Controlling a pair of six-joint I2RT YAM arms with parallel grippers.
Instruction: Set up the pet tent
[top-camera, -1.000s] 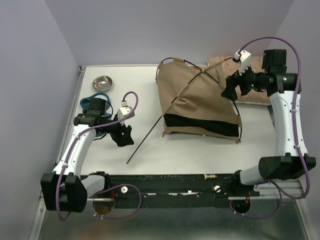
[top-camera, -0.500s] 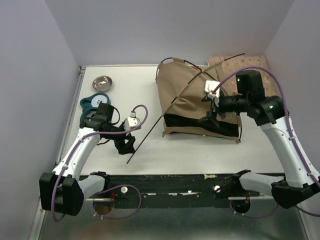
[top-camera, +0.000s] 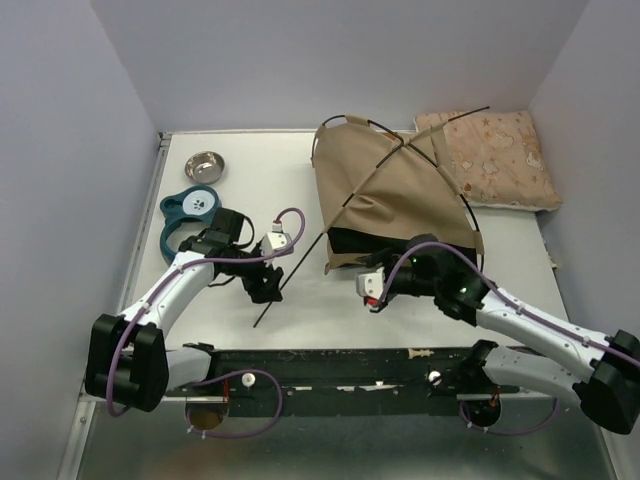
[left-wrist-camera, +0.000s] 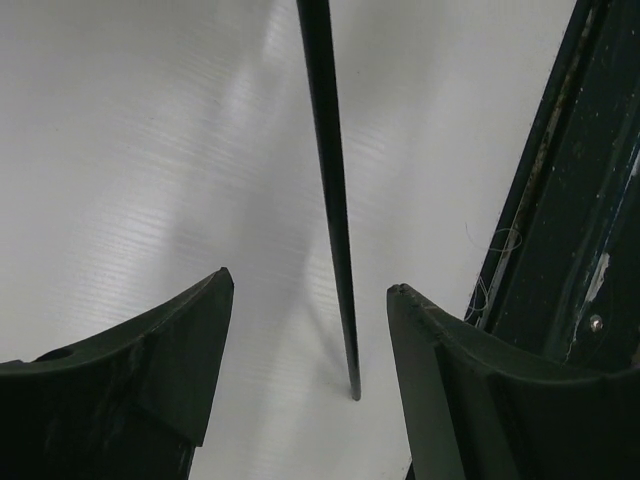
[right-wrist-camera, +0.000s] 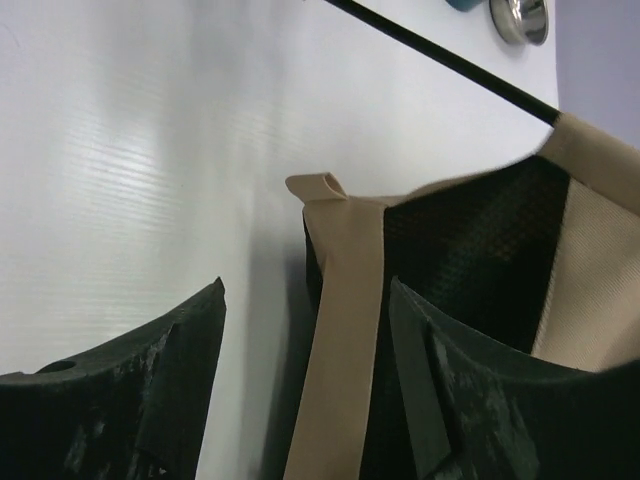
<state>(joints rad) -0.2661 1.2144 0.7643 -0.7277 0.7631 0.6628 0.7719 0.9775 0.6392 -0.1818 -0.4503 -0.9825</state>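
The pet tent lies slumped at the back right of the table, tan fabric with a black base band. One thin black pole slants from it down to the front left. My left gripper hovers over that pole's loose end. In the left wrist view the pole runs between the open jaws of the left gripper, touching neither. My right gripper is at the tent's front left corner. The right gripper stands open around the tan corner hem, beside the black mesh.
A steel bowl and a teal ring-shaped object sit at the back left. A pink patterned cushion lies behind the tent on the right. The black mounting rail runs along the front edge, close to the pole's tip.
The right arm swung from the back right, over the tent, down to its front left corner. The left gripper moved right onto the pole's end. Both jaws narrowed slightly.
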